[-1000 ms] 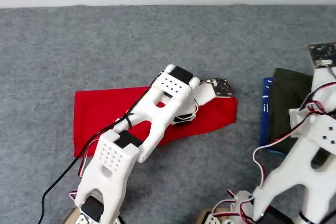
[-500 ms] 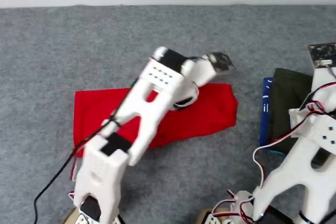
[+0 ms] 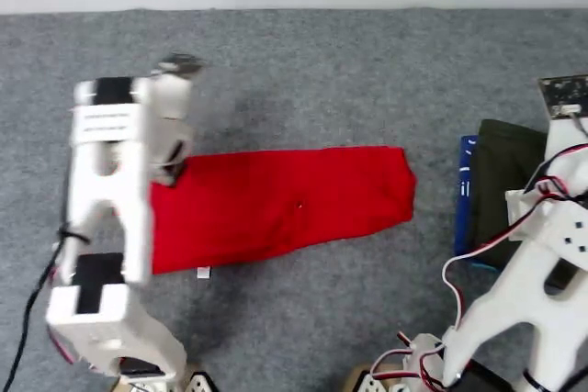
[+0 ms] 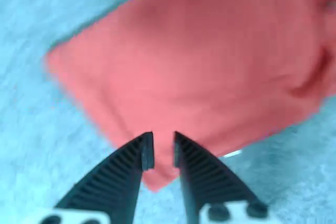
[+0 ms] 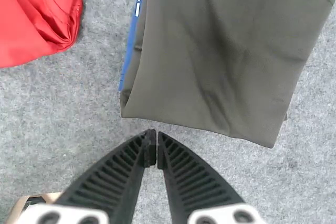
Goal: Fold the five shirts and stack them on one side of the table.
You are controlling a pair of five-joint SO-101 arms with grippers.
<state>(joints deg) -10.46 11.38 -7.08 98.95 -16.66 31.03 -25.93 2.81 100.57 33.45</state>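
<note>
A red shirt (image 3: 285,204) lies folded into a long band across the middle of the grey table, also seen as the red shirt (image 4: 210,61) under the left wrist camera. My left gripper (image 4: 161,142) hovers over its left end near a corner, fingers a narrow gap apart and holding nothing; from above the left gripper (image 3: 173,164) sits at the band's left edge. At the right, a folded dark olive shirt (image 5: 220,51) rests on a blue shirt (image 5: 134,40). My right gripper (image 5: 156,140) is shut and empty, just in front of that stack.
The stack of the olive shirt (image 3: 505,181) and the blue shirt (image 3: 465,199) lies beside the right arm (image 3: 551,254). A small white tag (image 3: 202,272) sticks out under the red shirt's front edge. Bare grey table (image 3: 349,71) stretches behind the red shirt to the back wall.
My left arm swung from the red shirt's right end over to its left end, uncovering the band's middle and right part. The right arm and the stack stayed still.
</note>
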